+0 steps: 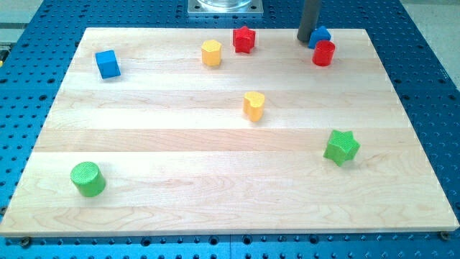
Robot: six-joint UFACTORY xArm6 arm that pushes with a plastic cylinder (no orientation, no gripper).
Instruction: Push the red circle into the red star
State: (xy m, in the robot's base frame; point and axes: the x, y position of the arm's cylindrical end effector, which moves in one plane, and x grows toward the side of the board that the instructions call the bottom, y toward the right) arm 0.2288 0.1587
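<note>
The red circle [323,53] is a short red cylinder near the view's top right on the wooden board. The red star [244,39] sits at the view's top centre, well to the left of the red circle. My tip [307,39] comes down at the top right, just up and left of the red circle, close against a blue block [321,34] that lies partly behind it. The blue block touches or nearly touches the red circle's upper edge.
A yellow hexagon-like block [211,52] lies left of the red star. A yellow heart-like block [254,105] is at the centre. A blue cube [108,64] is top left, a green cylinder [88,179] bottom left, a green star [341,147] at right.
</note>
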